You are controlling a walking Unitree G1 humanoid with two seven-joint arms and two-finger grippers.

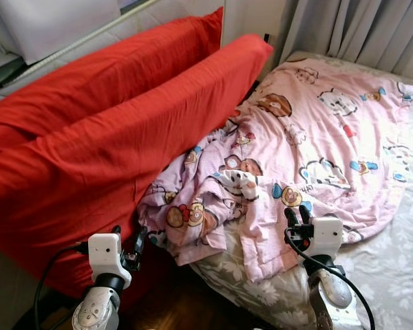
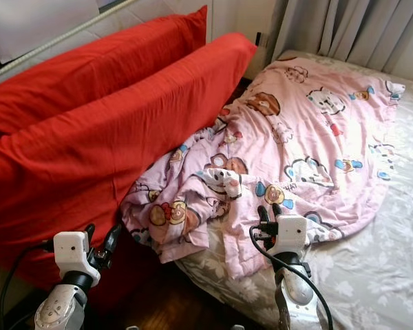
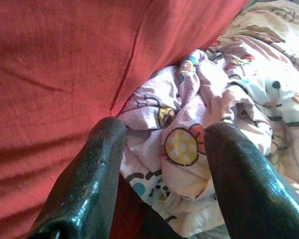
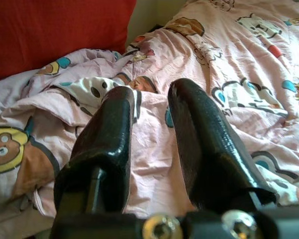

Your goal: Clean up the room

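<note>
**Blanket bunched at bed edge; both pincers open, nothing held**

Scene: a pink cartoon-print blanket (image 1: 310, 137) lies on the bed (image 1: 392, 268), which has a grey floral sheet. The far part of the blanket is spread fairly flat. The near-left part is crumpled into a heap (image 1: 193, 213) that hangs over the bed's edge, against two large red cushions (image 1: 117, 137) standing on their sides between bed and wall. Grey curtains (image 1: 358, 27) hang behind the bed. Dark wood floor (image 1: 172, 302) shows below the overhanging heap.

Left pincer (image 1: 127, 244): low, beside the lower red cushion, just short of the crumpled heap. The left wrist view shows its fingers (image 3: 84, 184) spread wide, with folds of blanket between and beyond them; no contact visible.

Right pincer (image 1: 296, 216): over the near hem of the blanket, fingers (image 4: 199, 144) moderately apart, pointing up the bed. Empty.

Handling judgement: the blanket looks thin, light and fully limp. It will drape and sag and will not hold shape when lifted at one point. Not fragile, and the fabric should not slip much under a firm pinch. A single layer may pull free, so a thick fold is the safer bite.

Where to grip, probably: left on the bunched ridge at the overhang, right on the near hem, then draw the two apart to flatten it.
</note>
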